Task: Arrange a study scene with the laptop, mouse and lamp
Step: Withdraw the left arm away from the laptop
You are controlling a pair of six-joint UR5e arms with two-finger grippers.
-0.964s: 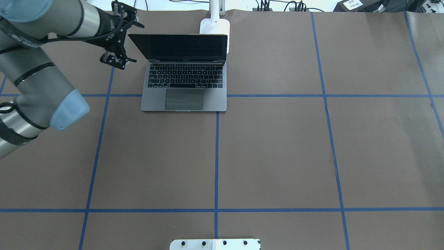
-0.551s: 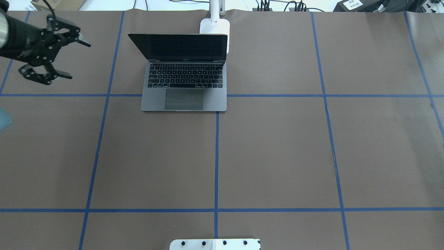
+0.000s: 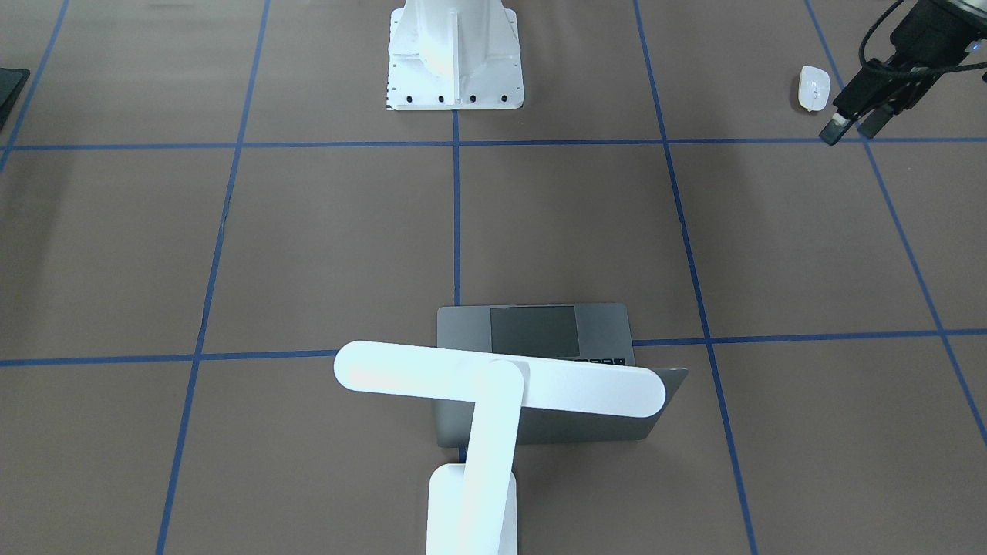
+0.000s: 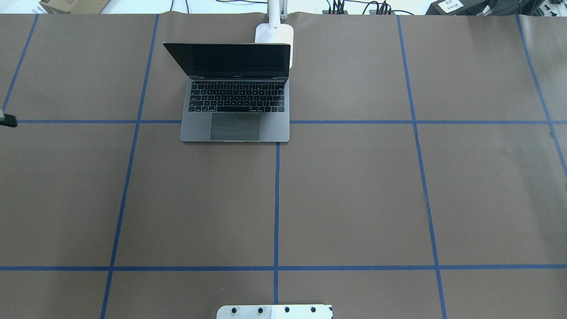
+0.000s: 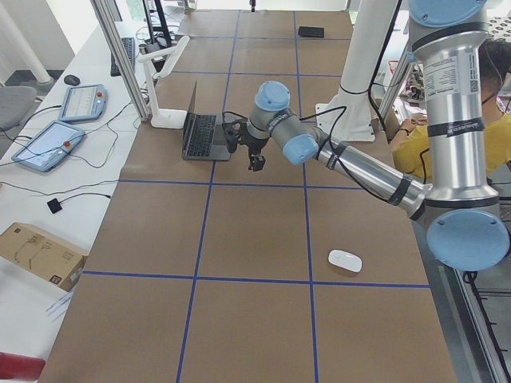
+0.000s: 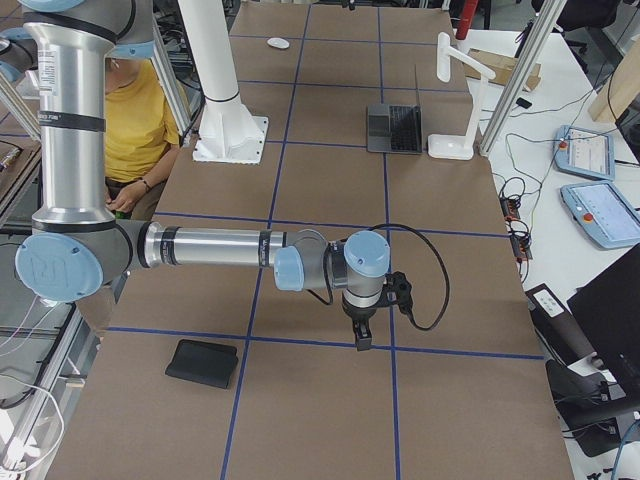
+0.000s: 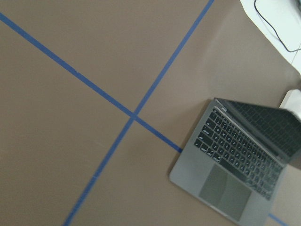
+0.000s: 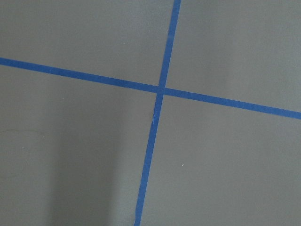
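The grey laptop (image 4: 234, 102) stands open at the table's far side, screen dark. Behind it is the white lamp (image 3: 501, 380), whose bar head hides part of the laptop (image 3: 540, 327) in the front-facing view. The white mouse (image 3: 813, 87) lies alone near the robot's side, on its left. My left gripper (image 3: 850, 129) hangs open and empty above the table left of the laptop; only one fingertip (image 4: 8, 120) shows overhead. My right gripper (image 6: 362, 335) hovers over the table's right part; it is empty, but I cannot tell whether it is open or closed.
A white bolted pedestal (image 3: 455, 54) stands at the robot's edge. A flat black mat (image 6: 203, 363) lies at the table's right end. Blue tape lines cross the brown table (image 4: 354, 199). A person in yellow (image 6: 140, 120) sits behind the robot.
My left arm has pulled back from beside the laptop's left edge to the table's left side, nearly out of the overhead view. The laptop and the lamp have stayed put.
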